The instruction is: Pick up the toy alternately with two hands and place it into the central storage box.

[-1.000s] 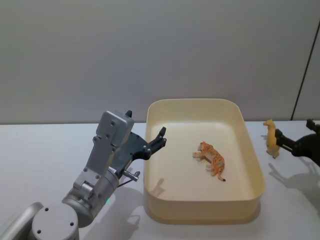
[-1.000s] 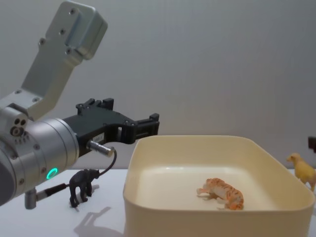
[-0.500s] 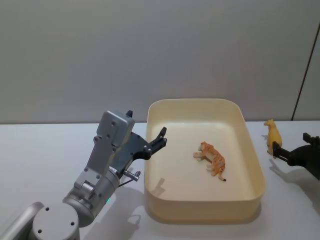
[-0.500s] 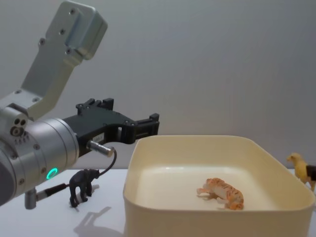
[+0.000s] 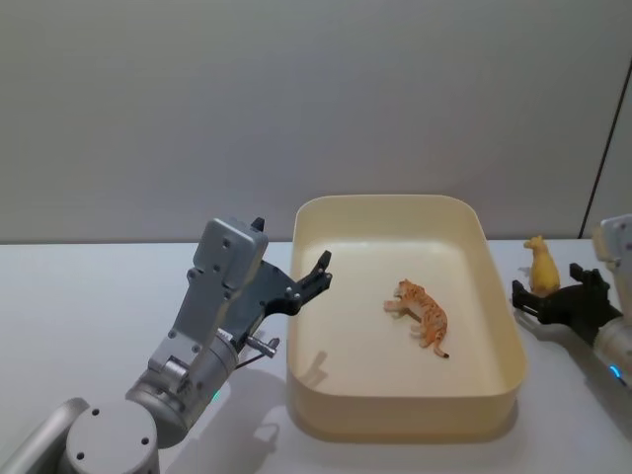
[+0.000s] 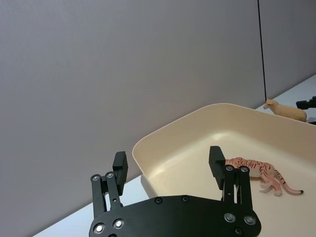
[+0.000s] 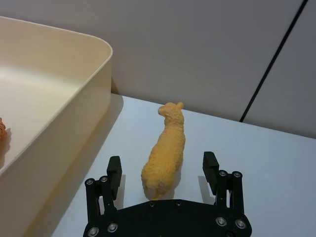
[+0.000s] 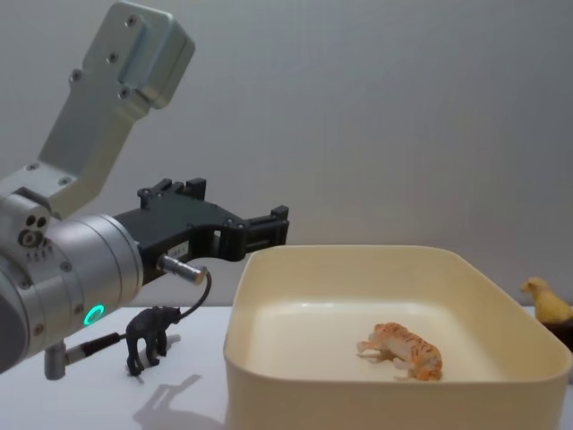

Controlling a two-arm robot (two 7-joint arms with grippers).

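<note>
On the table [image 5: 79, 296] just R of the cream box [image 5: 502, 296], the yellow llama toy [image 7: 165, 148] stands upright between the R gripper's [image 7: 163, 165] spread fingers, w/ a gap each side, not gripped. L gripper [image 6: 168, 163] hangs by the box's L rim, fingers apart & empty. Orange tiger [image 5: 423, 314] lies inside the box; black elephant [image 8: 150, 336] stands on the table L of it.

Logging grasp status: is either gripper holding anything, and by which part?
Nothing held. The right gripper is open astride the yellow animal figure; the left gripper is open, empty.
</note>
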